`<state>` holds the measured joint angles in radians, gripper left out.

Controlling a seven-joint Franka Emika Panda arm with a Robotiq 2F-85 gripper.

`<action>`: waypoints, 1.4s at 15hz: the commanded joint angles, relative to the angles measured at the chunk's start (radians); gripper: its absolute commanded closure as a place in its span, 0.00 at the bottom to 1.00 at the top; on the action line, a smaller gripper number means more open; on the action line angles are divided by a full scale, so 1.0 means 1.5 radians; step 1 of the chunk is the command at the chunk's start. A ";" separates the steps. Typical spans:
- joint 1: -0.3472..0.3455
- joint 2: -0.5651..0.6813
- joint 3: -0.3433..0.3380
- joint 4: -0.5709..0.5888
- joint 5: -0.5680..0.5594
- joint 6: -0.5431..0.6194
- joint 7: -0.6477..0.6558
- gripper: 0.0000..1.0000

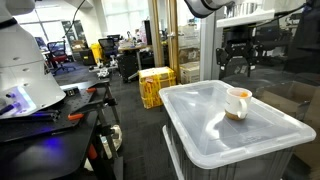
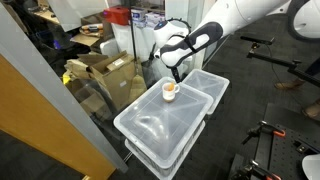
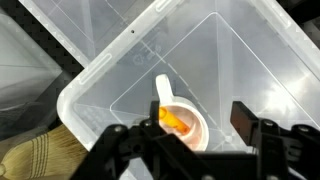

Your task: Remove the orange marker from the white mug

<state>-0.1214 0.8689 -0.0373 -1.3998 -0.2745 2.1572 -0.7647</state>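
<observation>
The white mug [image 1: 237,103] stands upright on the lid of a large translucent plastic bin [image 1: 200,135]. It also shows in an exterior view [image 2: 170,90] and in the wrist view [image 3: 188,128], handle pointing up in the picture. The orange marker [image 3: 173,120] lies slanted inside the mug. My gripper [image 1: 237,62] hangs open just above the mug, also seen in an exterior view [image 2: 176,72]. In the wrist view the gripper [image 3: 198,116] has one finger at the mug's left rim and the other well to its right. It holds nothing.
The bin lid [image 3: 120,70] has a raised rim. A second translucent bin [image 2: 212,85] stands next to it. A yellow box and a dark workbench with tools [image 1: 50,112] stand nearby. Cardboard boxes [image 2: 105,70] lie behind a glass pane.
</observation>
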 commanded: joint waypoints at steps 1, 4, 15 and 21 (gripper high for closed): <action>0.001 0.025 0.001 0.035 -0.021 -0.009 -0.021 0.28; 0.001 0.039 0.003 0.046 -0.031 -0.009 -0.029 0.32; 0.007 0.089 0.001 0.091 -0.043 -0.007 -0.137 0.33; 0.019 0.119 -0.004 0.125 -0.066 0.001 -0.152 0.34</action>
<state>-0.1046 1.0121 -0.0359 -1.2679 -0.3528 2.1591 -0.9630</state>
